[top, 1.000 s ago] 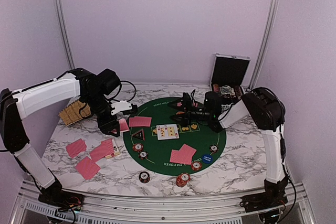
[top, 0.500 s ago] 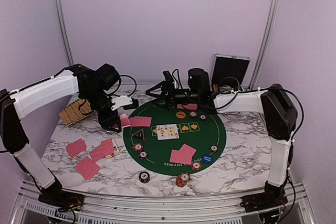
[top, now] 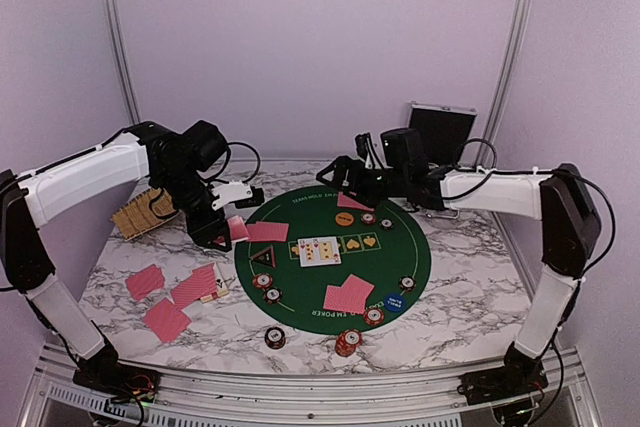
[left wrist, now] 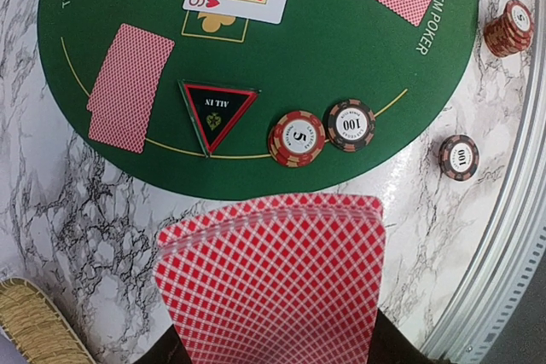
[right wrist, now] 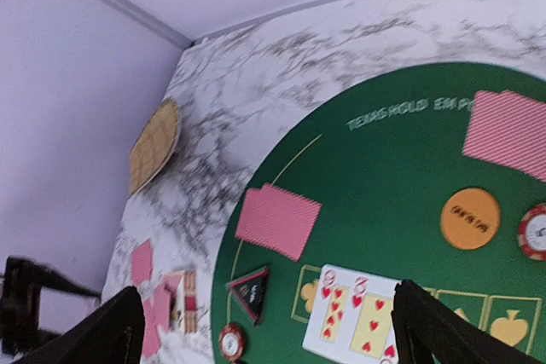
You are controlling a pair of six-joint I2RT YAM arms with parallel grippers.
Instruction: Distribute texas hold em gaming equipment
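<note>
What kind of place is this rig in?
Probably a lab robot cell dressed as a poker table: round green Texas Hold'em mat on a marble-patterned tabletop, lilac walls, silver metal frame posts.

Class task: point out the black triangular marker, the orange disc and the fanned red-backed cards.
black triangular marker (left wrist: 218,114): left wrist view, its centre emblem.
orange disc (right wrist: 470,218): right wrist view, its middle.
fanned red-backed cards (left wrist: 273,283): left wrist view, top card's back.

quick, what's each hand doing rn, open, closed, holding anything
Left hand: closed on a fan of red-backed cards.
Right hand: open, holding nothing.
</note>
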